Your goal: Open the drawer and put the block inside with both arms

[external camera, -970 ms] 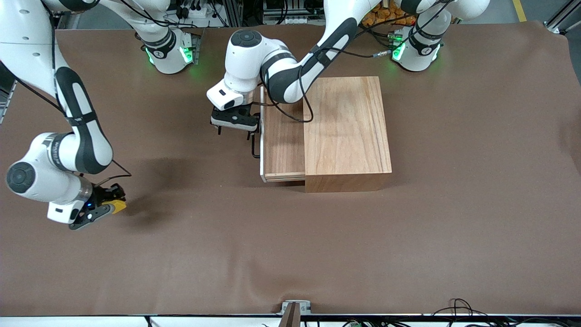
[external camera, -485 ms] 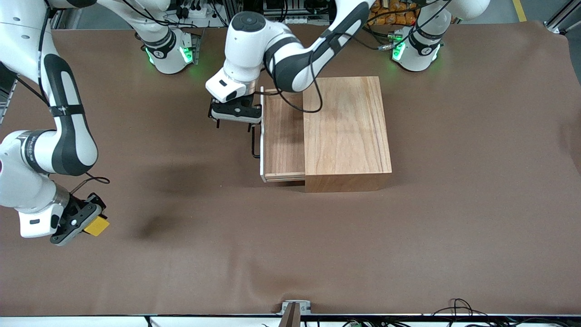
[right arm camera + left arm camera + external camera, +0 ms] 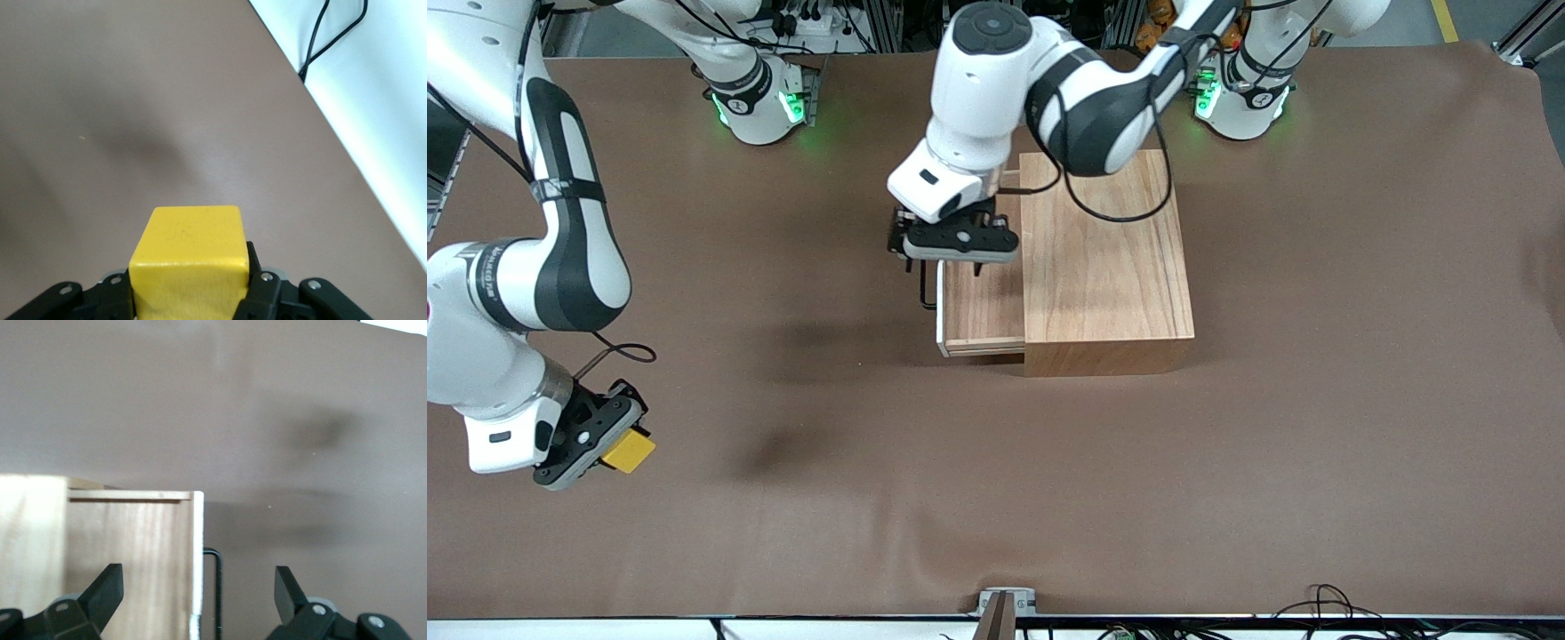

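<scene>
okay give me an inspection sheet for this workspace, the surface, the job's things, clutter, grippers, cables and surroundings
Surface: brown table cover, slightly wrinkled.
Job's things: drawer pulled partly out of the wooden box, its tray bare where visible; black wire handle on its front; yellow block held off the table.
Clutter: nothing seen.
Grippers: right gripper shut on the block toward the right arm's end; left gripper over the drawer's front, jaws open, holding nothing.
Cables: black cable loops from the left arm over the box.
Surroundings: green-lit arm bases; wires along the camera-side table edge.
</scene>
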### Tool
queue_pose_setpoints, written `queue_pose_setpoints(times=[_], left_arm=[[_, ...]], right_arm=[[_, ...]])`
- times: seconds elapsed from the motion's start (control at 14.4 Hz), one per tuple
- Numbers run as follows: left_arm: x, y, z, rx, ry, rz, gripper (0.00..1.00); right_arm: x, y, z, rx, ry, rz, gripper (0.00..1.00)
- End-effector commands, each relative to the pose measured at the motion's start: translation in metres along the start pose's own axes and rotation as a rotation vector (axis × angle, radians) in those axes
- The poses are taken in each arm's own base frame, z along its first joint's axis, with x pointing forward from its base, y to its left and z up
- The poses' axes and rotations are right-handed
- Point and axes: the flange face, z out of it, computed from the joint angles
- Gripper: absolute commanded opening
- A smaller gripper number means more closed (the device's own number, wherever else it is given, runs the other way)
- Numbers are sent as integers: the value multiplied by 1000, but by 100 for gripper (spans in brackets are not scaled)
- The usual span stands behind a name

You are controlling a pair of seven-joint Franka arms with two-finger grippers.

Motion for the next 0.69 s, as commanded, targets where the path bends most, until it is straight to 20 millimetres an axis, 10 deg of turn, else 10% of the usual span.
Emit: queue_pose_setpoints(times=[0.0,0.62], left_arm=[[18,-27,-12,28,-39,47,100],[110,-165,-85,63,-148,159,100]], right_arm=[[31,-25,-15,38,-32,96,0],[127,-166,-49,165,-170,717,0]])
